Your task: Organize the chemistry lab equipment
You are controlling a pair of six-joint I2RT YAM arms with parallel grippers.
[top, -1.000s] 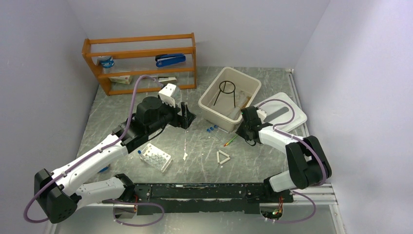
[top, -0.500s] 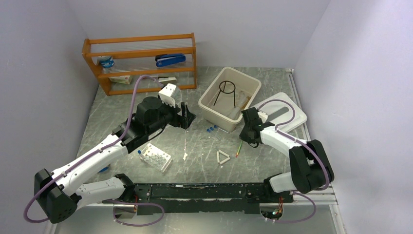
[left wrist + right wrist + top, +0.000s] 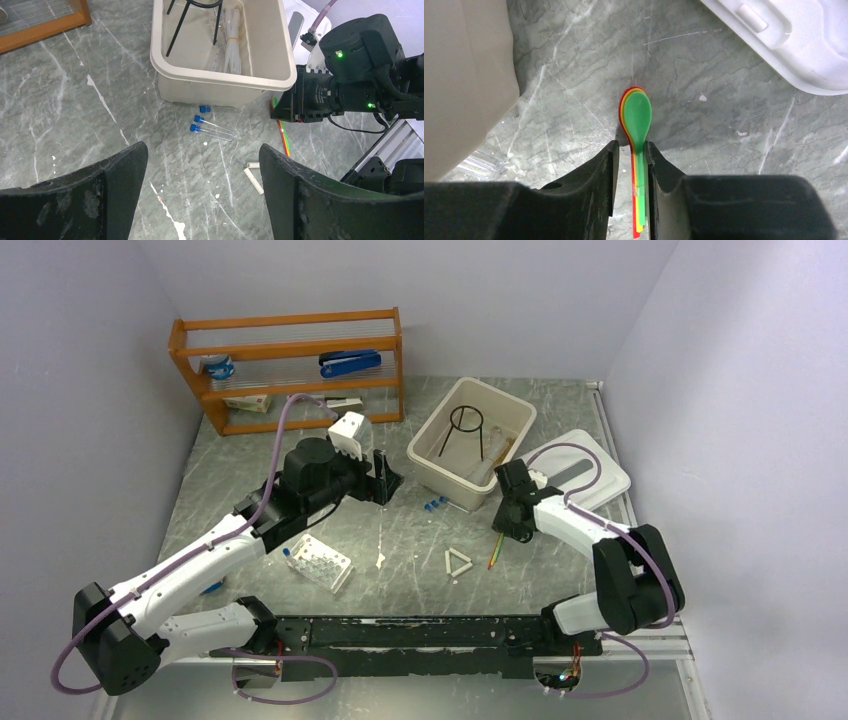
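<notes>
Just outside the bin [image 3: 220,76] lay three blue-capped vials [image 3: 199,119]; inside stood one black wire tripod [image 3: 176,31]. Right gripper [image 3: 631,146] fingers flanked three nested spoons [image 3: 637,117] beside it, clamping indeterminate. Left gripper [image 3: 202,147] fingers stood wide apart.

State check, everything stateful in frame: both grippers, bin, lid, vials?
Left gripper: open, empty, hovering.
Right gripper: open, fingers straddling the stacked spoons, gap on one side.
Bin: uncovered, tripod inside.
Lid: off, beside bin.
Vials: capped, lying flat.
</notes>
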